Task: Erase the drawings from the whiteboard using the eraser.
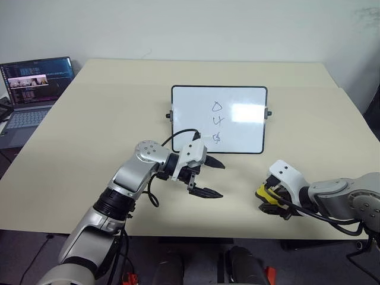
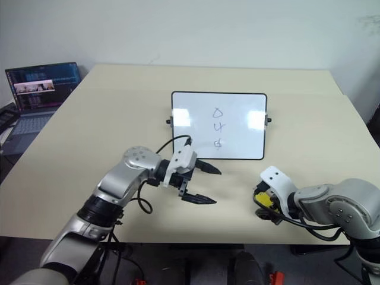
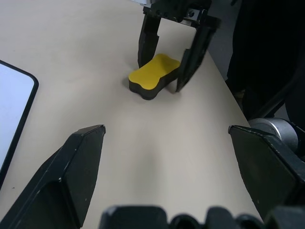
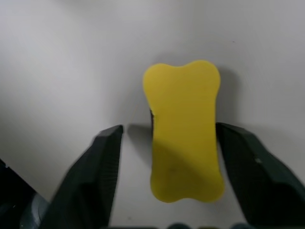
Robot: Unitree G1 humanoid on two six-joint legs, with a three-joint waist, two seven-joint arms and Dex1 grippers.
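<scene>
Low at the lower right of the head view, the right gripper (image 1: 268, 199) points down over the eraser (image 4: 185, 129), its black fingers (image 4: 107, 167) spread wide on either side of the yellow block, which lies flat on the table (image 1: 89, 148); they straddle it without gripping, likely lined up for a pick. Centre frame, the left gripper (image 1: 209, 177) hangs with fingers apart, empty, just below the whiteboard (image 1: 249, 98). The drawings (image 1: 217, 122) stand untouched in a column at mid-board, with a laptop (image 1: 29, 89) at the upper left.
</scene>
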